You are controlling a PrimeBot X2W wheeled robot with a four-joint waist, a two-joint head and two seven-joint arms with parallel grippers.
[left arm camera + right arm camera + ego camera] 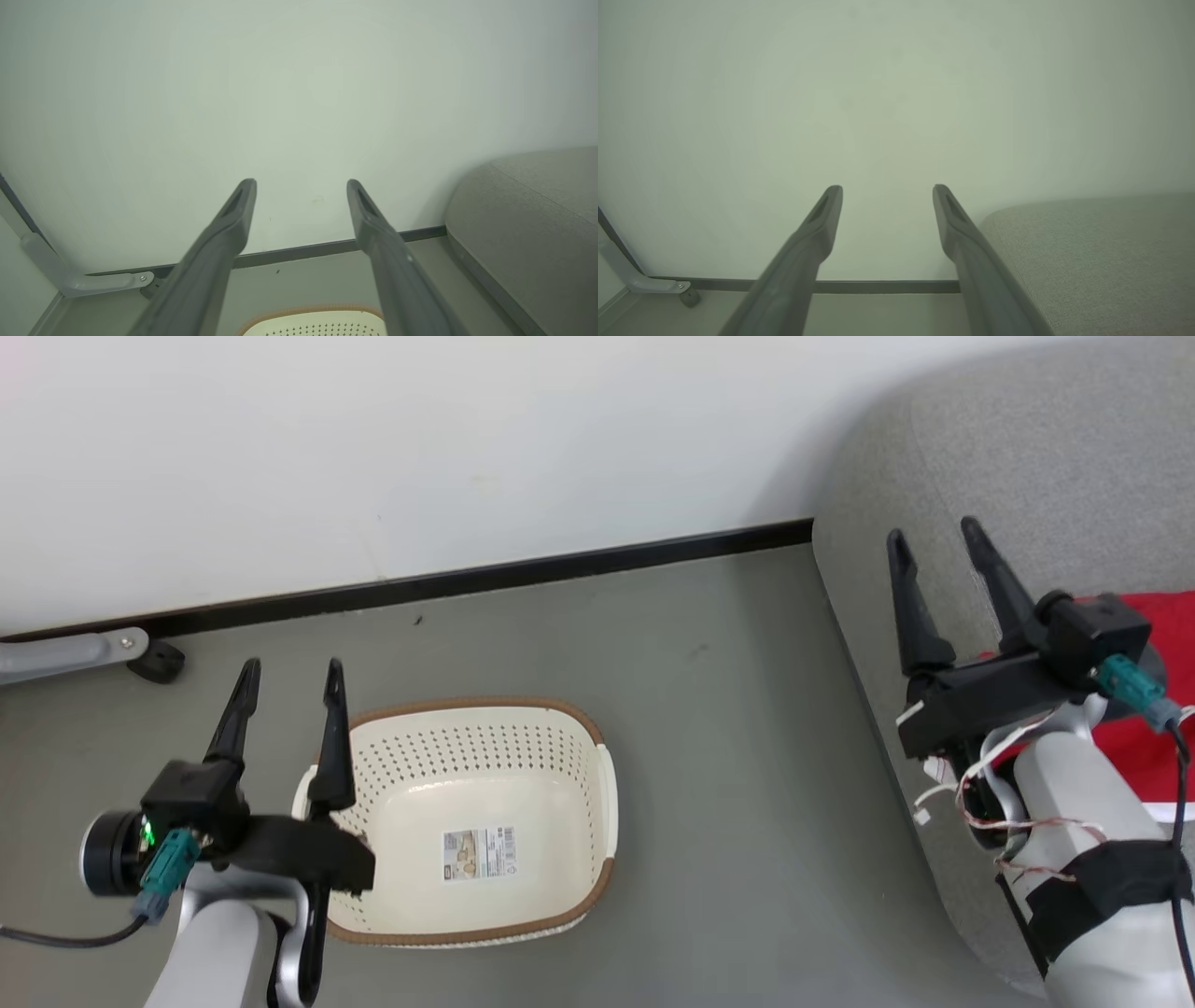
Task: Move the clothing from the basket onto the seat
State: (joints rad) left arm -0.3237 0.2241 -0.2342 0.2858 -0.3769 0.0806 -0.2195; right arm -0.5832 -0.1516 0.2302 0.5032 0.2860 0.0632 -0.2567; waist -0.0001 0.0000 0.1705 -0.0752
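Note:
The cream perforated basket (560, 747) with a brown rim stands on the grey floor, holding nothing but a paper label (479, 853). My left gripper (289, 677) hovers open over the basket's left edge, fingers empty. The grey seat (1027, 457) fills the right side. Red clothing (1153, 737) lies on it, partly hidden behind my right arm. My right gripper (935, 537) is open above the seat's left edge, nothing between its fingers. In the left wrist view the left gripper (301, 184) points at the wall, with the basket's far rim (308, 311) below. The right gripper (887, 189) also faces the wall beside the seat (1087, 252).
A white wall with a dark baseboard (523, 574) runs behind the basket. A grey metal leg with a black foot (154, 658) juts in at the far left. Open grey floor (728, 728) lies between basket and seat.

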